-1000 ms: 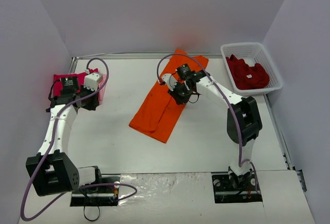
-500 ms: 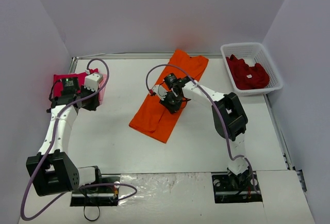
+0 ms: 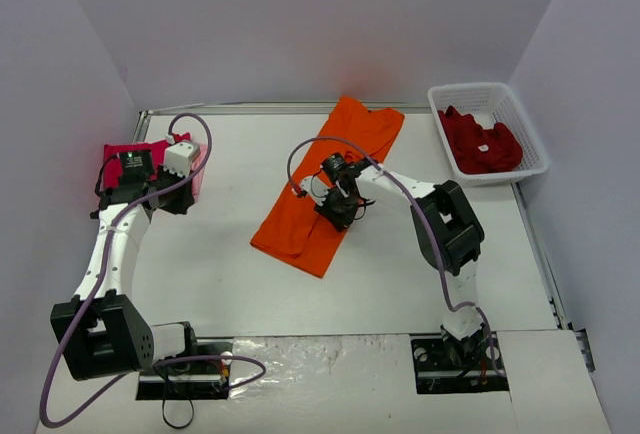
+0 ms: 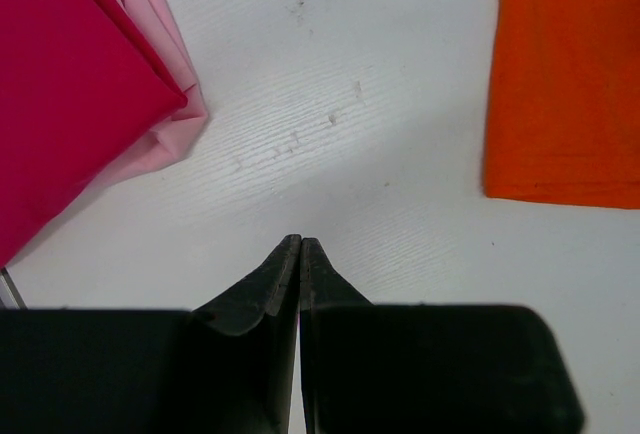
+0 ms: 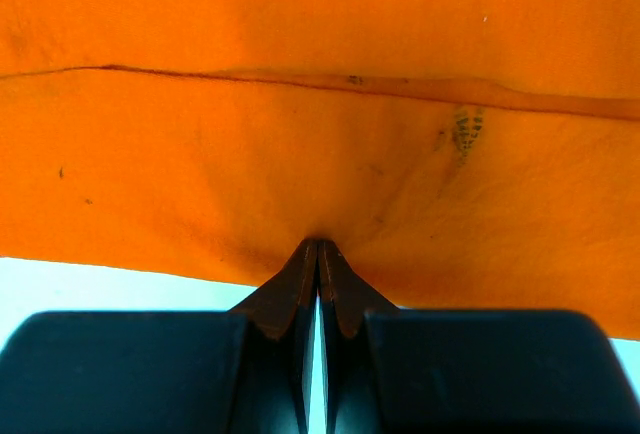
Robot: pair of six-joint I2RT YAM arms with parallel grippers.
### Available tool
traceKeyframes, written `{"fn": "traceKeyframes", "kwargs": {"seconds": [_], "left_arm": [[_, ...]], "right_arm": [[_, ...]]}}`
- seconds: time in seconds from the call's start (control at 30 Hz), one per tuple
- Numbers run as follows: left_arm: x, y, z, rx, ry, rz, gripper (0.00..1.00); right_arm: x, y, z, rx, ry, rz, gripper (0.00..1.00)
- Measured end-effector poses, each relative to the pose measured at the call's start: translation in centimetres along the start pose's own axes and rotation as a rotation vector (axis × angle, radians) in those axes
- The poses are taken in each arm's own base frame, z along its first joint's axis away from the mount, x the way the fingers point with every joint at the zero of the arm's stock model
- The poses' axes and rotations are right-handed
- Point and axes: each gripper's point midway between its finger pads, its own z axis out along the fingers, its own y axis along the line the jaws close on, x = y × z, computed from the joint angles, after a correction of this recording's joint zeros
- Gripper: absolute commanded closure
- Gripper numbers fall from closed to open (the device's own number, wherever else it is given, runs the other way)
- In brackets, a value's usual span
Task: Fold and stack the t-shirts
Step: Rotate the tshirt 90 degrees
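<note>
At about 9 o'clock on the white table [image 3: 220,264], hard against its left edge, a folded magenta-pink cloth t-shirt [image 4: 70,94] lies on top of a folded pale pink cloth t-shirt [image 4: 165,139]. The paler one's edge peeks out along the side facing the table's middle.

The left gripper [image 4: 300,241] hangs just beside this pile, over bare tabletop. Its two dark fingers are pressed together with nothing between them. From the fingertips the pile sits at 10 o'clock.

A bright orange cloth t-shirt [image 3: 290,229] lies near the table's middle, folded into a long strip. The strip runs on a slant from 1 o'clock, at the far edge, down to 7 o'clock. A long crease or folded edge runs along its length.

The right gripper [image 5: 318,244] is down on the lower half of this strip, close to its 4 o'clock edge. Its fingers are closed against each other. Their tips touch the cloth, and faint wrinkles fan out from them. The wrist view does not show whether any fabric is caught between the tips. A small dark smudge marks the cloth at 1 o'clock from them.

At 2 o'clock, in the table's far right corner, stands a white plastic lattice basket [image 3: 470,87]. Crumpled dark red cloth t-shirts [image 3: 480,144] are heaped inside it.
</note>
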Motion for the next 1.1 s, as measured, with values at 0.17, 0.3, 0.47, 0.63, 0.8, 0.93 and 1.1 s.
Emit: {"fn": "traceKeyframes", "kwargs": {"seconds": [0.17, 0.3, 0.47, 0.63, 0.8, 0.93, 1.1], "left_arm": [[0.0, -0.1, 0.0, 0.005, -0.002, 0.0, 0.98], [0.0, -0.1, 0.0, 0.006, -0.003, 0.0, 0.98], [-0.1, -0.2, 0.0, 0.01, -0.004, -0.001, 0.98], [-0.1, -0.2, 0.0, 0.012, -0.005, -0.001, 0.98], [-0.1, -0.3, 0.0, 0.015, -0.005, -0.001, 0.98], [-0.2, -0.4, 0.0, 0.022, -0.011, 0.0, 0.98], [-0.3, -0.6, 0.0, 0.033, -0.016, 0.0, 0.98]], "right_arm": [[0.4, 0.2, 0.0, 0.008, -0.011, -0.014, 1.0], [1.0, 0.4, -0.2, 0.017, -0.017, -0.024, 1.0], [2.0, 0.8, -0.4, 0.028, -0.006, -0.025, 1.0], [3.1, 0.8, -0.8, 0.045, 0.016, -0.024, 1.0], [5.1, 0.4, -1.5, 0.051, 0.049, 0.001, 1.0], [7.7, -0.5, -2.4, 0.051, 0.098, 0.057, 1.0], [11.3, -1.7, -3.7, 0.064, 0.169, 0.131, 1.0]]}}
